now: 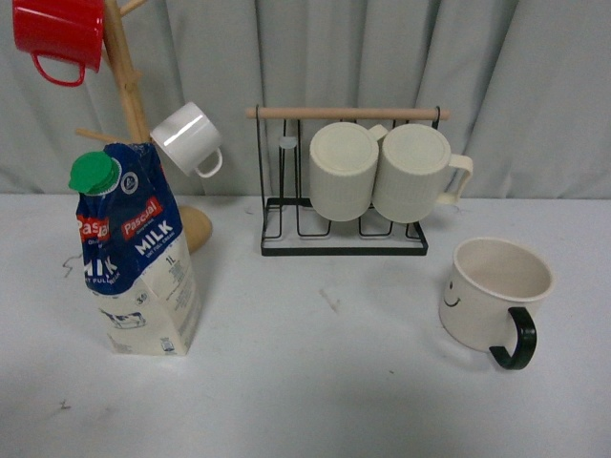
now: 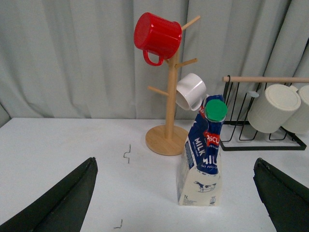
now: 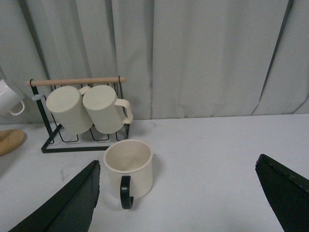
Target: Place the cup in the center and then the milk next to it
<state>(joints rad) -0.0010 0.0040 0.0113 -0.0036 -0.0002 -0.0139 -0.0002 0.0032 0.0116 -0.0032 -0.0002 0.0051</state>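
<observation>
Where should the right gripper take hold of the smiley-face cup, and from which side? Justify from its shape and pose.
Probably the rim wall, from above with the right gripper: the cup stands upright, mouth open, so one finger can drop inside and one outside. Choose the wall away from the black handle, which juts toward the robot.

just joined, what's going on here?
Nothing is being handled yet. The left pincer is open and faces the milk. The right pincer is open and faces the cup. The milk stands upright on the left of the table, the cup on the right with its handle toward the robot. Neither is gripped.
</observation>
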